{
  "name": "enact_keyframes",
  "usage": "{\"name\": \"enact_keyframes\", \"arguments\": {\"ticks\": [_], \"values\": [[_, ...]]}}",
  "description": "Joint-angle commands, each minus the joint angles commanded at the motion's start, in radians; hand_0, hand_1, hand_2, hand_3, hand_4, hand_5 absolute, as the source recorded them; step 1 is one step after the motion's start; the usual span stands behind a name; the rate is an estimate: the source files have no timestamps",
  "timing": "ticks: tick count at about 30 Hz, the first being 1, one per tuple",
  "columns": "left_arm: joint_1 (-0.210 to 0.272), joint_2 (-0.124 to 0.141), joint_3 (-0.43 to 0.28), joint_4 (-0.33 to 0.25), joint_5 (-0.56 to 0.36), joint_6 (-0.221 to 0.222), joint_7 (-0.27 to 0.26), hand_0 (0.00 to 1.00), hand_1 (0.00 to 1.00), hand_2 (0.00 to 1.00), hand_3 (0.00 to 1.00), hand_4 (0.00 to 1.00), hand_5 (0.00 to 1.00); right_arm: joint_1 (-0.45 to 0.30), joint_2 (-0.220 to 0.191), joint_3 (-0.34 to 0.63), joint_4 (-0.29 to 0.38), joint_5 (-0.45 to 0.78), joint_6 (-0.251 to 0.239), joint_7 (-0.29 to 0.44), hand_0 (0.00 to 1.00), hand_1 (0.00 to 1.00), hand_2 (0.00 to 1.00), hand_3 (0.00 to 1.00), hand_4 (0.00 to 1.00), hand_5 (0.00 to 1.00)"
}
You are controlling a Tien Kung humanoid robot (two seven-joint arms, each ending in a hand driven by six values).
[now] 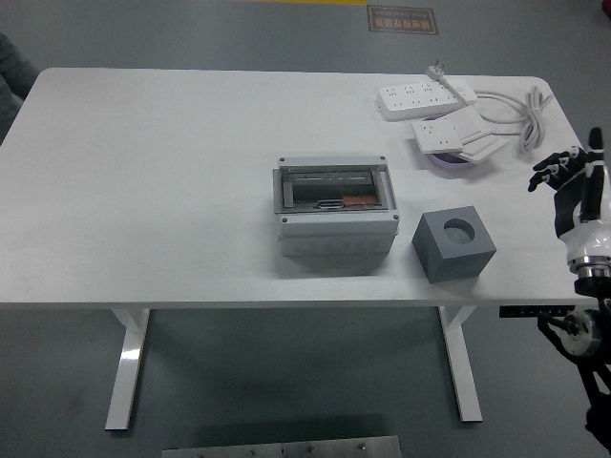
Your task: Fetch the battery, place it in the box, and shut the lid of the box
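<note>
The right hand point(576, 181) hovers off the white desk point(143, 191) edge, fingers spread and empty, clear of the grey lidded box point(336, 218).

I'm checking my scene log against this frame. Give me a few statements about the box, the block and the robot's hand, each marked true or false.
1. The right hand holds nothing, fingers spread. True.
2. The grey box sits near the table's middle. True.
3. The grey block lies left of the box. False: it stands to the box's right.
4. The block's top has a round hole. True.
5. The power strips sit at the near-left corner. False: they lie at the far right.
</note>
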Motion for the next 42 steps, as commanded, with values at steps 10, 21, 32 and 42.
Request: {"name": "enact_keyframes", "arguments": {"ticks": [10,21,32,42], "values": [[0.01,-0.004,0.001,0.002,0.012,-0.008,-0.004,0.632,0.698,0.573,0.541,0.5,0.002,0.006,-0.004,0.025,0.035,0.073,-0.033,-0.02,0.661,0.666,0.683,0.714,0.955,0.728],[0.023,-0.005,-0.01,0.003,0.035,-0.014,-0.004,0.632,0.698,0.573,0.541,0.5,0.002,0.084,0.049,0.035,0.021,-0.251,-0.092,-0.195,0.819,0.764,0.76,0.758,0.946,0.96],[0.024,-0.009,-0.013,0.004,0.045,-0.021,0.001,0.632,0.698,0.573,0.541,0.5,0.002,0.117,0.039,-0.105,0.045,-0.349,-0.14,-0.264,0.974,0.879,0.862,0.869,0.967,0.998],[0.023,-0.018,-0.003,0.004,0.028,-0.014,0.0,0.632,0.698,0.573,0.541,0.5,0.002,0.034,-0.055,-0.138,0.199,-0.067,0.066,-0.327,0.998,0.885,0.832,0.847,0.831,0.998]]}}
